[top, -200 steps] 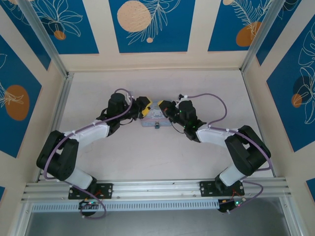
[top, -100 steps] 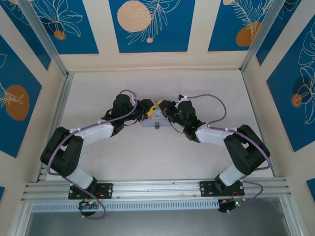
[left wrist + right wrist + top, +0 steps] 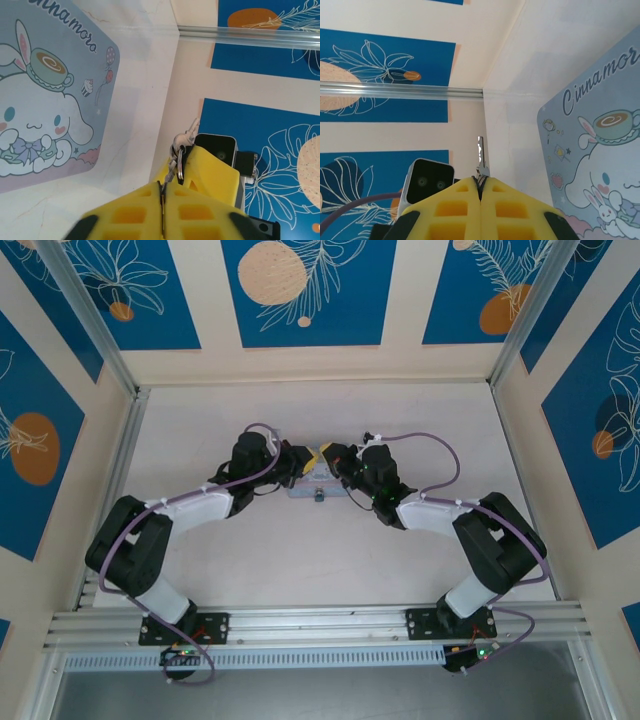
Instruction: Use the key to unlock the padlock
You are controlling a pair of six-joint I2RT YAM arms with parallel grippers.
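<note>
Both arms reach inward to the middle of the counter (image 3: 300,560) and meet over the far edge of the tin (image 3: 305,486), which lies flat, lid up. Left gripper (image 3: 309,460) and right gripper (image 3: 333,458) sit tip to tip, near touching. Padlock (image 3: 319,497): small dark speck at the near edge of the tin, on the side facing the arm bases; no gripper is on it, and detail is too fine to read. Right wrist view: right gripper (image 3: 480,184) jaws fully closed, pinching the key (image 3: 480,148) by its head, the blade sticking straight out past the fingertips with the pale wall behind it. Left wrist view: left gripper (image 3: 162,192) jaws pressed flat together, no gap between the pads. A thin wire ring (image 3: 176,167) sits right at their tips, against the right gripper's yellow finger (cannot tell whether the left jaws actually pinch it). The tin (image 3: 45,105) lies just to the side of the left fingers, cartoon face up.
</note>
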